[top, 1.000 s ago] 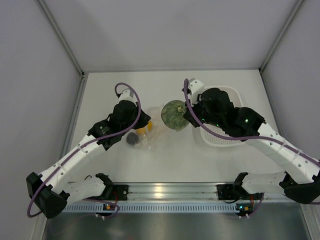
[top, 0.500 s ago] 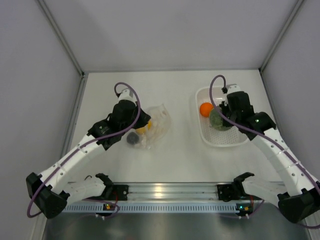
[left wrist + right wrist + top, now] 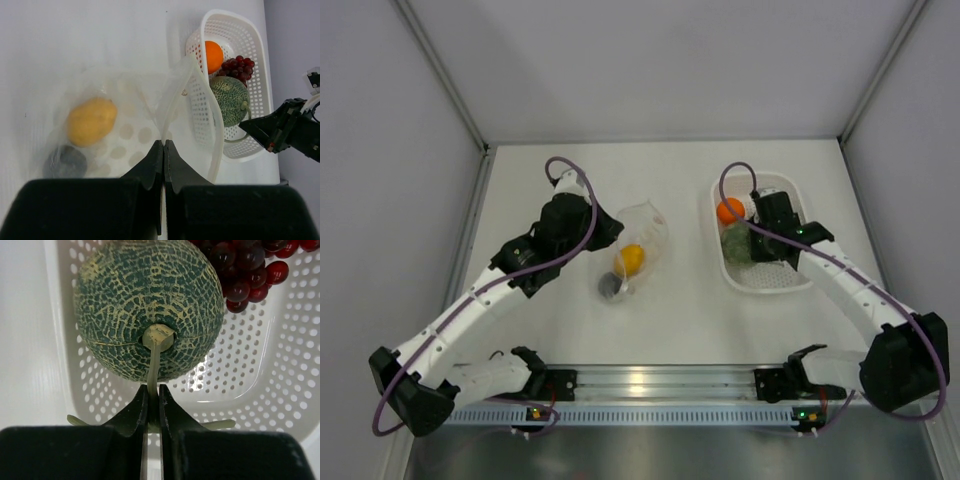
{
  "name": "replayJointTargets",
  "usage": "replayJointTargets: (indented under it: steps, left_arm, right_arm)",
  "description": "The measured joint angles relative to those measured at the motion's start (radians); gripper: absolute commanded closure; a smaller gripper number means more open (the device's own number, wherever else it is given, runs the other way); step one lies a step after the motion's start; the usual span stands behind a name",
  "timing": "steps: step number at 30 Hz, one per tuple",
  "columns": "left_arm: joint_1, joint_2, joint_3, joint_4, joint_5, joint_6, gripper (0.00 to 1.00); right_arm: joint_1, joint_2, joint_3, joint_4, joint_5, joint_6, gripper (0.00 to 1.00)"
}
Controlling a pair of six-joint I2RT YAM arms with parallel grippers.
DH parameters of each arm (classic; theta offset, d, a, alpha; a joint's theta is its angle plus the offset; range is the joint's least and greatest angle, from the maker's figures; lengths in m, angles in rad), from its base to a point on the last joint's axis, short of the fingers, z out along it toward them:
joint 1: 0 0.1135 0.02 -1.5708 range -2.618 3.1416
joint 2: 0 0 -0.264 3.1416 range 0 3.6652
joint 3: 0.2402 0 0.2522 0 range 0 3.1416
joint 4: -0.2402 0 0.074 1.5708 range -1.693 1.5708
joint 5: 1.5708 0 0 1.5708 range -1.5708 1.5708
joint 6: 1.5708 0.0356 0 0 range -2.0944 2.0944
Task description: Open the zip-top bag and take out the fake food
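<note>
- Right pincer [image 3: 153, 392], closed on the melon [image 3: 150, 300] by its stem, inside the basket [image 3: 280, 370]: we judge it best to lower fully, then open.
- Left pincer [image 3: 163, 146], shut on the zip-top bag [image 3: 135, 100] rim: hold steady.

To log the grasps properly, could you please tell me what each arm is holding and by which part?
The left jaws pinch the zip-top bag by its zip strip; right jaws clamp the green melon by its stem.

White perforated basket [image 3: 767, 281] on table [image 3: 680, 325], right side, seemingly flat.
</note>
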Motion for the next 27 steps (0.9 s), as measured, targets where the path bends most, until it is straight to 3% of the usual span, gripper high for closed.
replayJointTargets:
  steps: [2, 4, 9, 18, 27]
  left_arm:
    - [0.000, 0.000, 0.003, -0.001, 0.003, 0.000, 1.00]
    - [0.000, 0.000, 0.006, -0.002, 0.006, 0.000, 1.00]
    - [0.000, 0.000, 0.012, -0.002, 0.008, -0.002, 1.00]
    - [0.000, 0.002, 0.012, -0.001, 0.013, -0.023, 1.00]
    - [0.000, 0.002, 0.008, 0.026, 0.013, -0.070, 1.00]
  right_arm:
    - [-0.002, 0.030, -0.002, 0.029, 0.027, 0.011, 0.84]
    - [-0.004, 0.053, -0.002, 0.043, 0.044, 0.021, 0.64]
    - [-0.007, 0.049, 0.006, 0.038, 0.054, 0.024, 0.42]
    - [0.043, -0.072, 0.150, 0.011, 0.014, 0.026, 0.44]
    - [0.357, -0.089, 0.210, 0.203, -0.208, 0.153, 0.57]
